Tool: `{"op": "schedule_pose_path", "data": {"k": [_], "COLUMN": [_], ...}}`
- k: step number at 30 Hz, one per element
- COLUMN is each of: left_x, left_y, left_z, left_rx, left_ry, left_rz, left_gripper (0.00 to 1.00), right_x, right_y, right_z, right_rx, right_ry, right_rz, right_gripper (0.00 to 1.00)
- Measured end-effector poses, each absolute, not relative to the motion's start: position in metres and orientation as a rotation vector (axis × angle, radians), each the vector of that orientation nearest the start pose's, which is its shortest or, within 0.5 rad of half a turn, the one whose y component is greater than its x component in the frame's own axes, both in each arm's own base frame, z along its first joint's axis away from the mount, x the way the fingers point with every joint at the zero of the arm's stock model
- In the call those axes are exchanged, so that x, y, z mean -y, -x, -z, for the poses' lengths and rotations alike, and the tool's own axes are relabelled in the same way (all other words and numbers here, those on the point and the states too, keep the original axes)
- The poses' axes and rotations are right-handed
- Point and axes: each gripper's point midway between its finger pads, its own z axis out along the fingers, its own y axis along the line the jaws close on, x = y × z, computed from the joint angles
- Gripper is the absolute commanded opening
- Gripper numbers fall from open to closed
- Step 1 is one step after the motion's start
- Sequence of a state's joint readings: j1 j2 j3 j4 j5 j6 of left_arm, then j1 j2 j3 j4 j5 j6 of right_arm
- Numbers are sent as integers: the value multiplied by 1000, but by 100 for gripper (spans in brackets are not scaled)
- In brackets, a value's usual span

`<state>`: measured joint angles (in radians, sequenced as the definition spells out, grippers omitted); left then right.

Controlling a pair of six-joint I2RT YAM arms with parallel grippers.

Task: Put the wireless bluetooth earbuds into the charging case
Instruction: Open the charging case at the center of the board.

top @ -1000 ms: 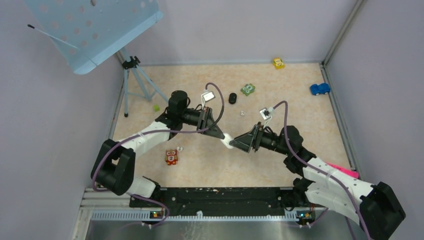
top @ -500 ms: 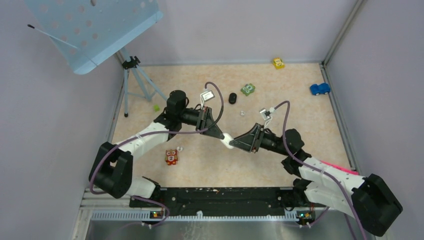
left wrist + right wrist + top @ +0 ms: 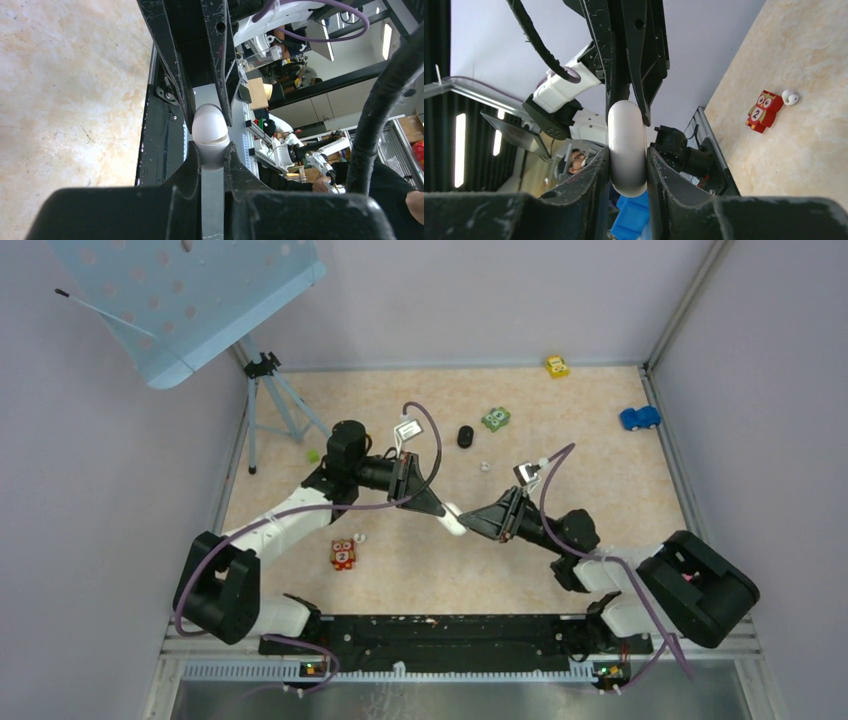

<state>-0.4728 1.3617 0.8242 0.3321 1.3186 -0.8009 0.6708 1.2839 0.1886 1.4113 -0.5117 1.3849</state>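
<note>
My left gripper and right gripper both pinch the charging case, a smooth, glossy white, egg-rounded shell with one fine seam and its inside hidden, above the middle of the mottled beige surface. One white earbud lies beside the red owl block, toward the near left corner.

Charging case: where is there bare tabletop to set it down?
Widest bare patch: near centre, between the owl block and the right arm, just nearward of the charging case. Another lies on the right, between the blue car and the right arm. Crowded: far centre, around the black oval item, green block and white earbud.
</note>
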Motion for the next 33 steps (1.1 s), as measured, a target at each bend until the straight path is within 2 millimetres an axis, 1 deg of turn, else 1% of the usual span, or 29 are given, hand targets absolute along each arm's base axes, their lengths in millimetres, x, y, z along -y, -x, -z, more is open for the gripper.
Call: {"op": "schedule_pose_path", "data": {"k": [4, 5, 7, 8, 10, 13, 17, 21, 22, 23, 24, 25, 28, 30, 33], "left_x": [286, 286, 285, 285, 285, 285, 283, 283, 283, 283, 283, 283, 283, 282, 282], "left_y": [-175, -175, -174, -173, -171, -166, -164, -163, -163, -163, -163, -163, -161, -161, -160], "left_z": [-250, -250, -251, -252, -254, -258, -260, -261, -261, -261, -260, -260, -259, -257, -254], "left_rx": [-1955, -1953, -1943, -1936, -1921, -1905, -1895, -1885, -1883, -1881, -1881, -1880, -1883, -1886, -1901], "left_ry": [-813, -814, -823, -828, -845, -871, -884, -891, -892, -895, -897, -900, -908, -910, -908], "left_rz": [1979, 1977, 1973, 1969, 1969, 1974, 1976, 1970, 1969, 1968, 1966, 1966, 1970, 1969, 1968], "left_gripper": [0, 0, 0, 0, 0, 0, 0, 0, 0, 0, 0, 0, 0, 0, 0], "right_x": [-290, -290, -290, -291, -291, -293, -293, -293, -293, -293, -293, -293, -293, -291, -287], "right_y": [-168, -168, -168, -168, -171, -177, -180, -181, -181, -181, -181, -181, -180, -176, -168], "right_z": [-231, -231, -232, -234, -236, -236, -233, -232, -232, -232, -231, -232, -233, -240, -255], "right_rx": [-1632, -1633, -1630, -1626, -1618, -1613, -1619, -1622, -1623, -1623, -1623, -1623, -1618, -1595, -1537], "right_ry": [-57, -62, -66, -67, -77, -105, -125, -132, -133, -133, -133, -137, -121, -93, -28], "right_rz": [-2055, -2062, -2073, -2079, -2079, -2073, -2064, -2060, -2059, -2059, -2058, -2061, -2062, -2069, -2069], "right_gripper": [26, 28, 38, 40, 41, 44, 46, 55, 60, 77, 89, 91, 91, 92, 92]}}
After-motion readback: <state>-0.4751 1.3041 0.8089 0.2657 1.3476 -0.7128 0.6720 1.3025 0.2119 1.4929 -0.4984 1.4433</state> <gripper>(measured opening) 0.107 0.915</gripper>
